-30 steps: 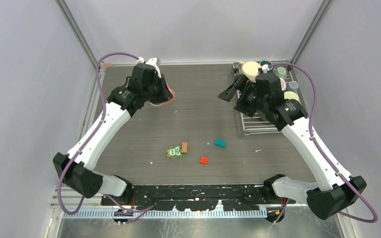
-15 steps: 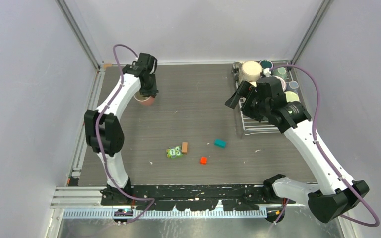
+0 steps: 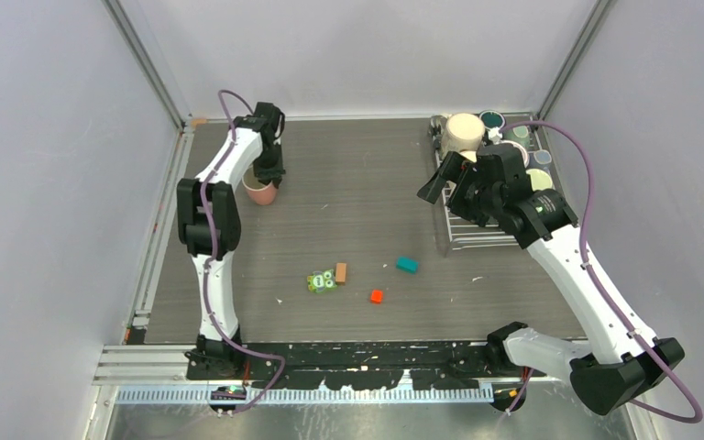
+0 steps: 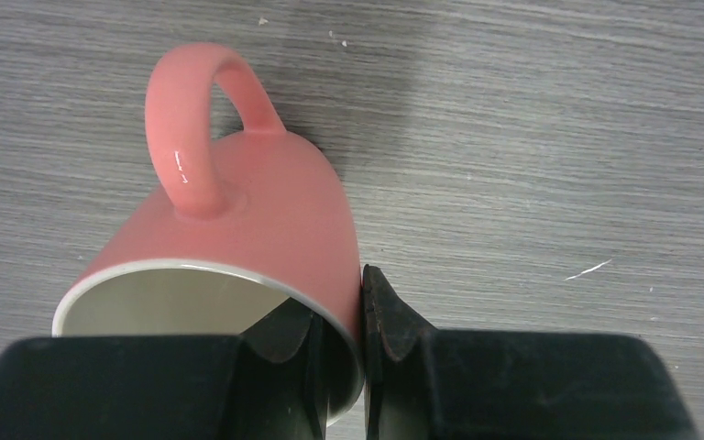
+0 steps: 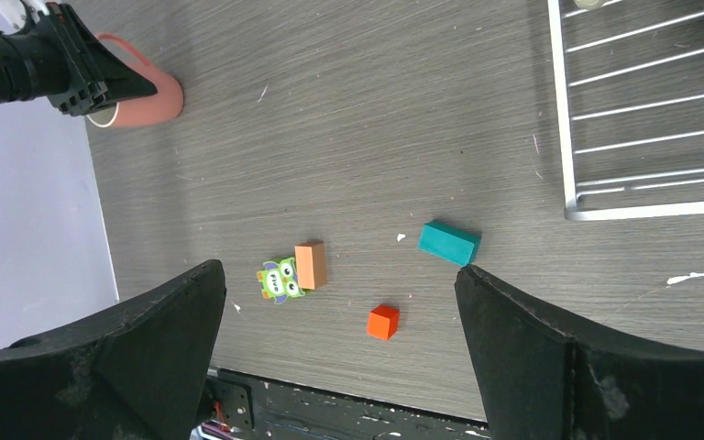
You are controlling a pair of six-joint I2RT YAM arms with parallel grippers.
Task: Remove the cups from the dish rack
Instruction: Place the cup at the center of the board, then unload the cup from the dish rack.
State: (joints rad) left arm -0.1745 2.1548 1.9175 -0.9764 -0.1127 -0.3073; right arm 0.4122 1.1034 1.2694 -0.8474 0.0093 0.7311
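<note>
Dish rack (image 3: 477,240): sits at the right side of the table (image 3: 367,211); the bars at its near end are bare.
Pink mug (image 4: 257,211): stands upright on the table, well to the left of the dish rack, level with the rack's far half. Its handle is on the side away from the grip.
Left gripper (image 4: 364,302): clenched on the pink mug's wall at the rim, with one finger inside and the other against the outside.
Right gripper (image 3: 440,179): fingers spread wide with nothing between them, hanging above the dish rack's left rim.
Other cups: a cream mug (image 3: 465,131), a dark teal mug (image 3: 491,119) and a pale green mug (image 3: 538,179) crowd the dish rack's far end. The right arm partly hides more.
Toy pieces: a teal block (image 3: 407,265) lies just left of the dish rack's near corner. A red block (image 3: 377,296), a brown block (image 3: 341,273) and a green monster tile (image 3: 321,281) lie farther left of it.
</note>
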